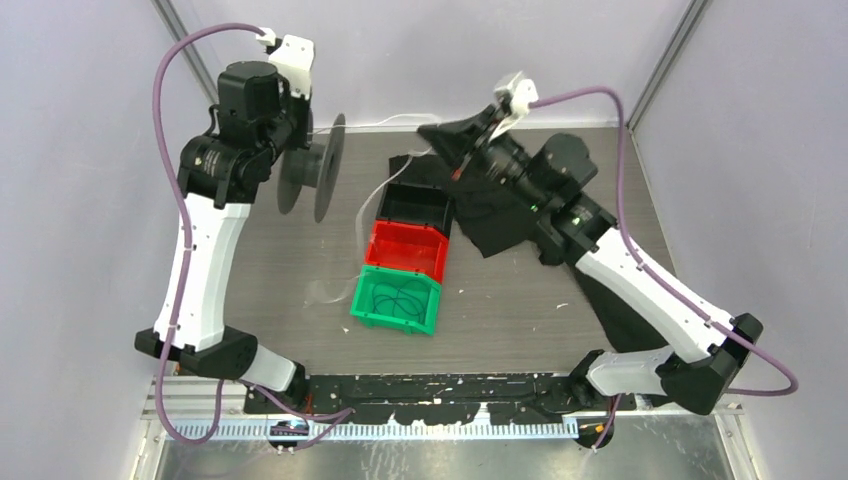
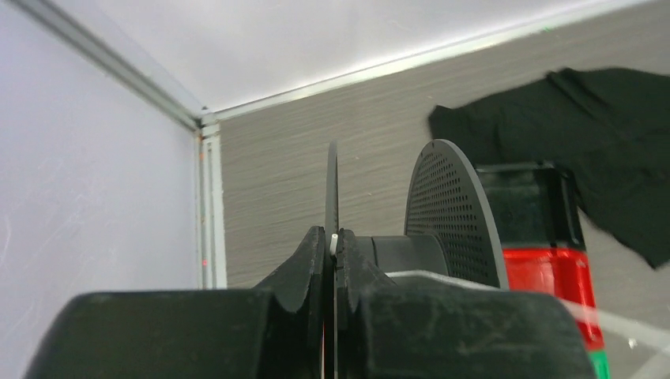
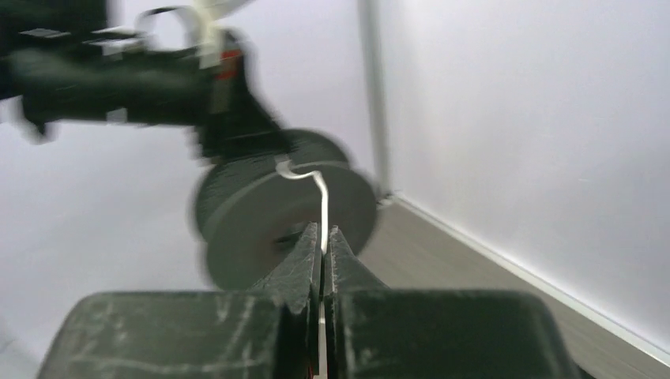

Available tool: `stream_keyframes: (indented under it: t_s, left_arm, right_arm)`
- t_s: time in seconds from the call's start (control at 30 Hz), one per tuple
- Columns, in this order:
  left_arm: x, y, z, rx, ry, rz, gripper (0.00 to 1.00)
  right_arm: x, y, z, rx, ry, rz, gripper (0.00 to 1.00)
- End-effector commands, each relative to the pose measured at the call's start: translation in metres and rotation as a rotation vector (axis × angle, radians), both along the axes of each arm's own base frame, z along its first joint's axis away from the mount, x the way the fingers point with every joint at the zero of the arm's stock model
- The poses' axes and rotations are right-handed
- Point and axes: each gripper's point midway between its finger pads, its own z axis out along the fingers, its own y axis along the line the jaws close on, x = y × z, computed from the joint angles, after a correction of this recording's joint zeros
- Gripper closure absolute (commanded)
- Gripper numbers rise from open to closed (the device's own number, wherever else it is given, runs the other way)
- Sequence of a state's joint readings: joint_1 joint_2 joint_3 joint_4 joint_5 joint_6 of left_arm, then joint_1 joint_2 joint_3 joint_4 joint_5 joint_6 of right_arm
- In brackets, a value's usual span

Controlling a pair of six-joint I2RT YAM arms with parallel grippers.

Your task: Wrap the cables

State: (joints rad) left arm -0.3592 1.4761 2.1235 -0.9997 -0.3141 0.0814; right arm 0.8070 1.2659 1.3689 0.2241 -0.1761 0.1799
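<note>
The white cable [image 1: 371,198] trails from the table up to a dark grey spool [image 1: 318,172] with two round flanges. My left gripper [image 1: 300,160] holds the spool up on its side. In the left wrist view my left gripper [image 2: 333,237] is shut on the thin edge of one flange [image 2: 332,178], with a white cable end [image 2: 335,242] pinched beside it. The perforated second flange [image 2: 452,201] stands to the right. My right gripper [image 1: 432,133] is raised at the back. In the right wrist view it [image 3: 322,233] is shut on the white cable [image 3: 322,207], which runs up to the spool [image 3: 261,221].
Three bins stand in a row mid-table: black [image 1: 415,207], red [image 1: 408,250], and green [image 1: 395,300] with thin dark cable loops inside. A black cloth [image 1: 500,215] lies under the right arm. Walls close in the back and both sides.
</note>
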Motion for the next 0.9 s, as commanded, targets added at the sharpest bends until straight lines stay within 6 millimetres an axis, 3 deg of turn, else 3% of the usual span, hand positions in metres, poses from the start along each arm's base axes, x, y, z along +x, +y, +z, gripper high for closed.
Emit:
stream_keyframes:
  t_s: [0.0,0.13,0.23,0.47,0.57,0.73,0.87]
  left_arm:
    - [-0.036,-0.026,0.028,-0.002,-0.067,-0.275,1.0]
    - [-0.071,-0.059,0.037,-0.07,-0.08,-0.509,1.0]
    - [-0.085,-0.072,0.059,-0.163,-0.138,-0.573,1.0]
    - [-0.087,-0.071,0.127,-0.438,-0.341,-0.486,1.0]
    - [-0.081,-0.065,0.145,-0.561,-0.391,-0.415,1.0]
    - [-0.079,-0.073,0.157,-0.658,-0.412,-0.439,1.0]
    - [-0.083,-0.074,0.157,-0.609,-0.381,-0.453,1.0]
  right_arm:
    - [0.056,-0.046,0.007,0.016,0.049,-0.117,0.99]
    - [0.09,-0.051,-0.029,-0.07,0.141,-0.097,0.99]
    - [0.093,-0.042,-0.059,-0.151,0.204,-0.054,0.99]
    - [0.076,-0.022,-0.097,-0.184,0.296,0.071,0.99]
    - [0.066,-0.016,-0.106,-0.189,0.301,0.085,0.99]
    - [0.055,-0.002,-0.126,-0.212,0.339,0.104,0.99]
    - [0.056,-0.008,-0.126,-0.193,0.336,0.066,0.99]
